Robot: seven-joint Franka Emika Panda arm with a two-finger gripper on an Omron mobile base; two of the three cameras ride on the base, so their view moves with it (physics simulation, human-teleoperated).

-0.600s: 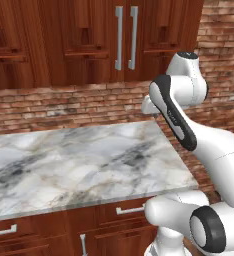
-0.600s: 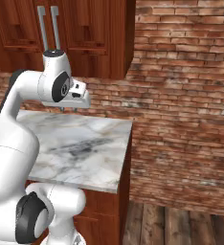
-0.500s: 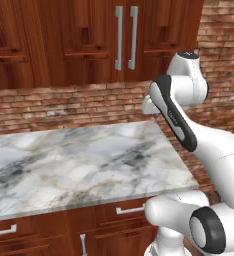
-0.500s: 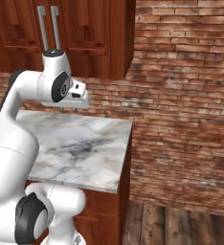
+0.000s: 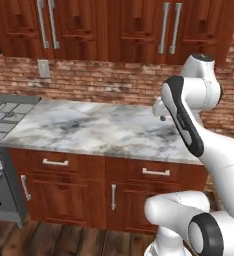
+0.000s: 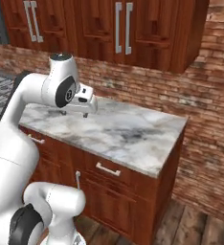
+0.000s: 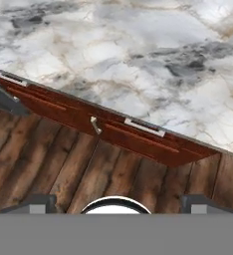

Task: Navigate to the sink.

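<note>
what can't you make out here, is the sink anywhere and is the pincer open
- Sink: absent from every view, so its position can't be told.
- Stove top: cut off by the left edge of the left base view.
- Pincer: open; the hand view shows its fingertips at the bottom corners, well apart.

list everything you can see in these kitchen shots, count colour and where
white-grey marble countertop: one, over the lower cabinets, along the brick wall
dark red-brown wooden upper cabinets: a row, with silver bar handles, above the counter
lower wooden cabinets with drawers: a row, red-brown, silver handles, under the counter
red brick wall: behind and right of the counter
grey grated stove top: one, at the counter's left end
pale wall outlet: one, on the brick wall
wooden plank floor: brown
white robot arm: one, dark joints
gripper: over the floor by the counter edge, fingers apart
</note>
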